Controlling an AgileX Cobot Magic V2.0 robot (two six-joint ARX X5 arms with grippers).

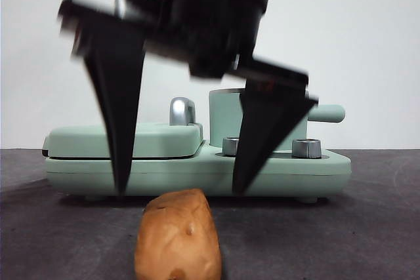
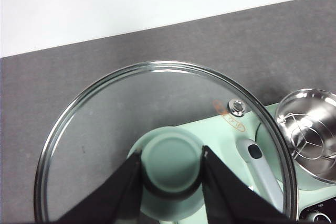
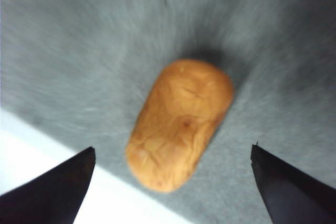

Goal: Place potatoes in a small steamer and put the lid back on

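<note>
Gaping steamer [image 2: 310, 135] holds only a rack; potato [image 1: 178, 235] outside.

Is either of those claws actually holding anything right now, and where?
The left gripper holds the lid by its green knob. The right gripper, jaws wide, holds nothing above the potato.

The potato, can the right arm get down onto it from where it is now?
Probably yes: the right gripper hangs above the potato with jaws open wider than it, nothing between them.

orange-brown potato [image 1: 178, 235], mint-green steamer [image 1: 226, 117], black gripper [image 1: 177, 191]
</note>
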